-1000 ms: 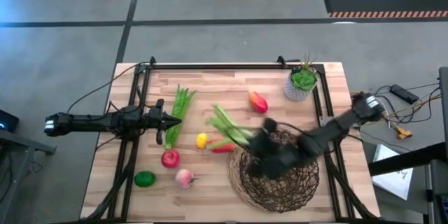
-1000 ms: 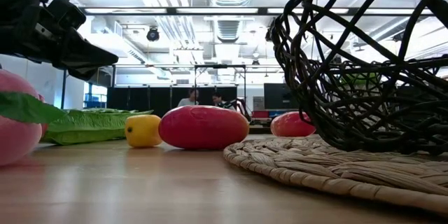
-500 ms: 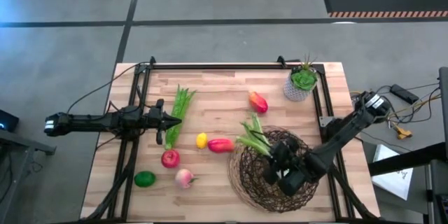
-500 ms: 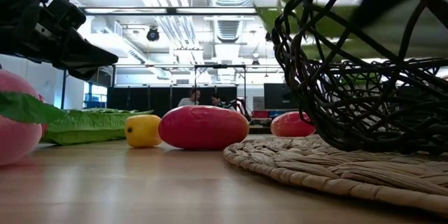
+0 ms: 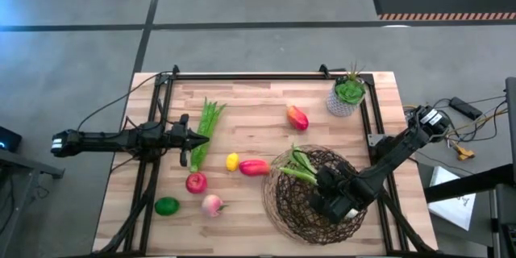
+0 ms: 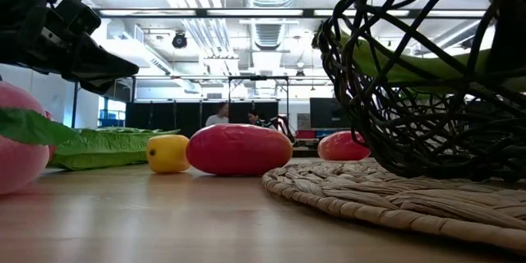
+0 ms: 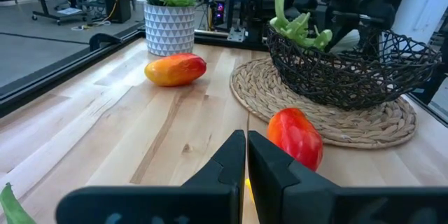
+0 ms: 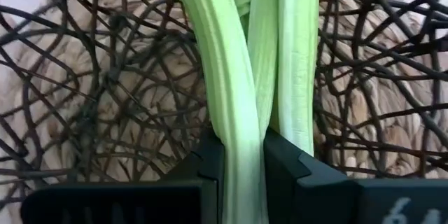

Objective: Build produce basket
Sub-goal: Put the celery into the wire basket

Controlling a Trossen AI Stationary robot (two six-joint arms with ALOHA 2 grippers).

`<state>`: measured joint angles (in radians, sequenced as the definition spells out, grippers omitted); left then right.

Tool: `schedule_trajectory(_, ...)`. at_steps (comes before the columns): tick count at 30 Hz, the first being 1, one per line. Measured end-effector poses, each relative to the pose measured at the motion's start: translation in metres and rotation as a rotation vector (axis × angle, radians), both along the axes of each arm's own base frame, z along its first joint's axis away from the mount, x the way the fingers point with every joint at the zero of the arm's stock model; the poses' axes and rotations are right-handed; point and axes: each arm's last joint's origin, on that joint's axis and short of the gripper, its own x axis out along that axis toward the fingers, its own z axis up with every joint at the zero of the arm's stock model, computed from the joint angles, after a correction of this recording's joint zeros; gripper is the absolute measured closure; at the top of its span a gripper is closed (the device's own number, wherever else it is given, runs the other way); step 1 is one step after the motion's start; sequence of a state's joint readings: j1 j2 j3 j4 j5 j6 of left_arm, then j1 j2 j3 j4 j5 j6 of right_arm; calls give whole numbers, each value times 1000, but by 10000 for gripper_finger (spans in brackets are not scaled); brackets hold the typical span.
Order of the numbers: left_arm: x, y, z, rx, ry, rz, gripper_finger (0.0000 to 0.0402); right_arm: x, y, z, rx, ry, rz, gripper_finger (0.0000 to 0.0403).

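Note:
The dark woven basket stands on a round straw mat at the table's near right. My right gripper is inside the basket, shut on the white-stalked leafy green, whose leaves reach over the basket's far-left rim. My left gripper is shut and empty beside the green bean bundle. On the table lie the mango, red pepper, lemon, apple, peach and lime. My right gripper pinches the leafy green's pale stalks between its two fingers, near the stalk end. The fingers lie along the stalks and come slanting down from the table's right. The green lies inside the basket, its leafy end sticking up above the rim.
A small grey pot with a green plant stands at the far right corner. A dark frame runs along the table's far, left and right edges. Bare wood lies between the bean bundle and the mango.
My right gripper has carried the leafy green from above the basket's far-left rim toward the table's near right, and down into the basket. The green, which hung out over the table, now lies in the basket with its leaves above the rim.

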<state>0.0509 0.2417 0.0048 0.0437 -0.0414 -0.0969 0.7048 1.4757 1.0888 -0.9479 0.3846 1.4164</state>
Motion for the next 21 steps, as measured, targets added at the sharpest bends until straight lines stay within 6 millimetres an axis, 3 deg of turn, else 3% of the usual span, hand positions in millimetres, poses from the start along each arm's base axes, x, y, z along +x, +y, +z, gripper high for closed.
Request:
schedule_trajectory(9, 0, 0, 0, 0, 0, 0, 401, -3, -2, -18, -23, 59, 25, 339)
schedule_trajectory(15, 0, 0, 0, 0, 0, 0, 401, 0, 1, -23, -27, 69, 52, 260)
schedule_trajectory(21, 0, 0, 0, 0, 0, 0, 401, 8, 7, -2, -15, 23, 146, 183)
